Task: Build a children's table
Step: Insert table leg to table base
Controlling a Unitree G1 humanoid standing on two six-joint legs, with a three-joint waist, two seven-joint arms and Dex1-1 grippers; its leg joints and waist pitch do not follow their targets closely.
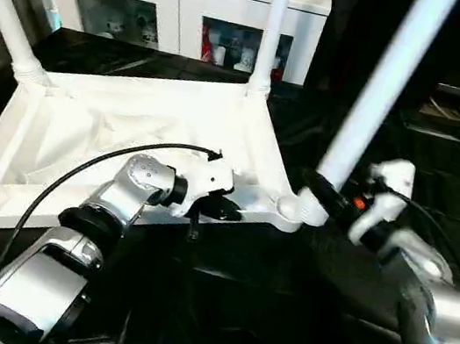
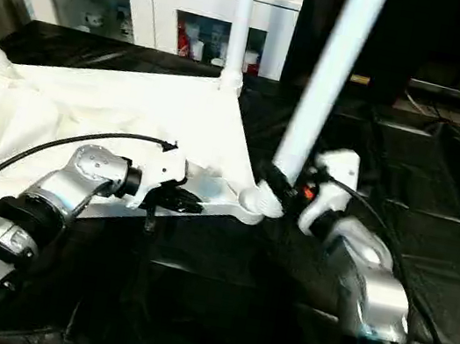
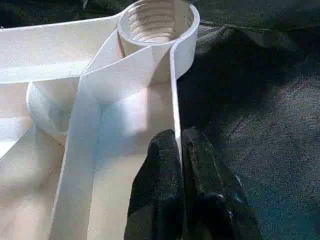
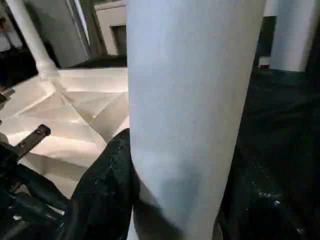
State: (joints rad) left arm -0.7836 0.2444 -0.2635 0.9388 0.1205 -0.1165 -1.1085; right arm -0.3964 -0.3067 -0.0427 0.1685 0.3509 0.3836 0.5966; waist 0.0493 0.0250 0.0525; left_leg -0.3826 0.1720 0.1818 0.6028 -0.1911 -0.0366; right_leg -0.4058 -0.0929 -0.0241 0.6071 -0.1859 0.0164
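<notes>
Head views: upturned white table [image 1: 130, 132] lying on the black surface [image 1: 440, 191], left hand [image 1: 222, 209] clamped on its near rim at 9 o'clock of the corner socket [image 1: 288, 207], right hand [image 1: 322, 197] wrapped round the foot of a leg [image 1: 379, 87] standing over that socket and leaning toward 1 o'clock, two more legs already up in far corners. Left wrist view: black fingers [image 3: 160, 185] pinched tight on the thin rim wall, threaded socket [image 3: 157, 20] open at 12 o'clock. Right wrist view: leg [image 4: 195, 100] gripped between dark fingers [image 4: 107, 185], long axis near upright, so likely the right arm's job to seat it.
</notes>
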